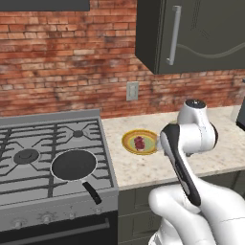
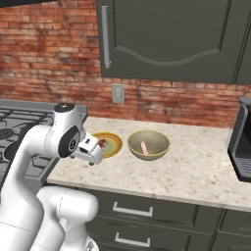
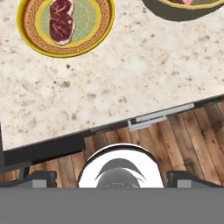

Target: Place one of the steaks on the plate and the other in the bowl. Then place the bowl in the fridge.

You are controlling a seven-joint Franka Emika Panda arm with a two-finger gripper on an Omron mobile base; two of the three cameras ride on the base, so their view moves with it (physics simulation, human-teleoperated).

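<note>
One steak [image 3: 61,22] lies on the yellow-rimmed plate [image 3: 107,19] on the speckled counter; the same plate [image 1: 127,139] [image 2: 116,142] sits just right of the stove. The other steak [image 2: 144,147] rests inside the tan bowl [image 2: 158,142], which stands right of the plate; the bowl's edge [image 3: 175,13] peeks in at the top of the hand view. My gripper [image 2: 94,156] [image 3: 113,177] hovers above the counter's front edge, nearer than the plate. It is open with nothing between its fingers. The fridge is out of view.
A black frying pan [image 1: 73,164] sits on the gas stove [image 1: 28,139] to the left. Dark wall cabinets [image 2: 166,39] hang above the counter. A dark appliance [image 2: 242,142] stands at the counter's right end. Drawers [image 2: 132,211] and wood floor lie below the edge.
</note>
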